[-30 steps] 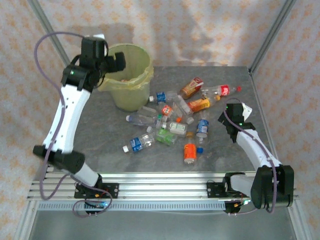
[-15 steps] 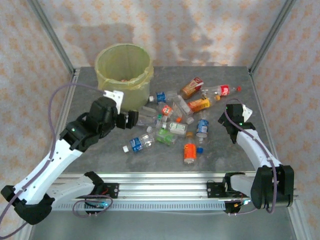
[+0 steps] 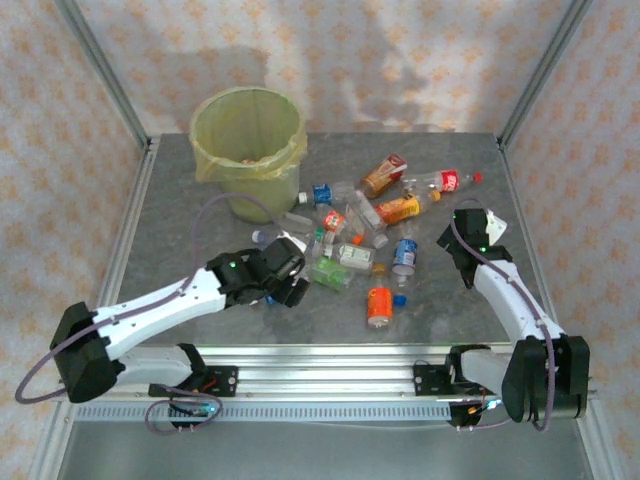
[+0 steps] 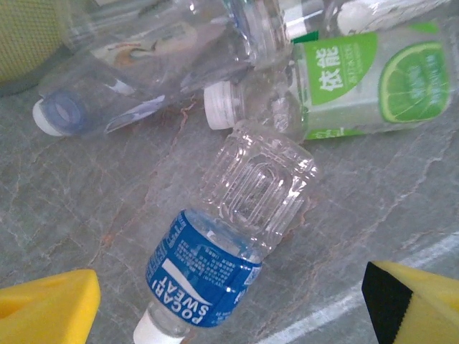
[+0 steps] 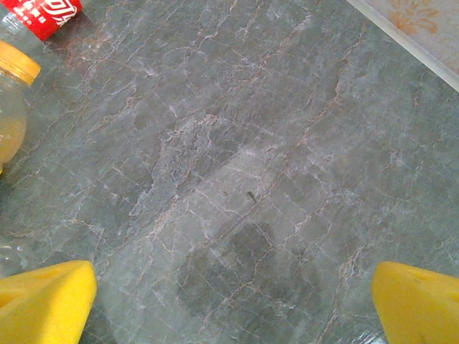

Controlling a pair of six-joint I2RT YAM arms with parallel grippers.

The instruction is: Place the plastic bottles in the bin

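left gripper (image 3: 290, 285): spread wide, low over the table (image 3: 180, 240) at the 7 o'clock edge of the bottle pile; nothing pinched.
left fingertips (image 4: 43, 308): yellow pads at 7 and 5 o'clock of the wrist view, both apart from the bottle lying between them.
pocari sweat bottle (image 4: 215, 265): flat on the table, white cap toward 7 o'clock, clear ribbed base toward 1 o'clock.
lime-label bottle (image 4: 358, 86): on its side at 1 o'clock of the pocari sweat bottle, white cap pointing to 9 o'clock, just beside that bottle's base; contact cannot be told.
clear crumpled bottle (image 4: 107, 93): at 11 o'clock of the pocari sweat bottle, lying flat.
bin (image 3: 255, 195): upright at 11 o'clock of the table, lined with a yellow-green bag, well apart from both grippers.
plastic bottles (image 3: 370, 230): scattered on their sides from the table's centre toward 1 o'clock, between the two grippers.
right gripper (image 5: 233, 304): spread wide at 3 o'clock of the pile, over bare grey table, holding nothing.
cola bottle (image 5: 43, 14): red label at 11 o'clock of the right wrist view.
orange-filled bottle (image 5: 11, 107): at 9 o'clock of the right wrist view, orange cap showing.
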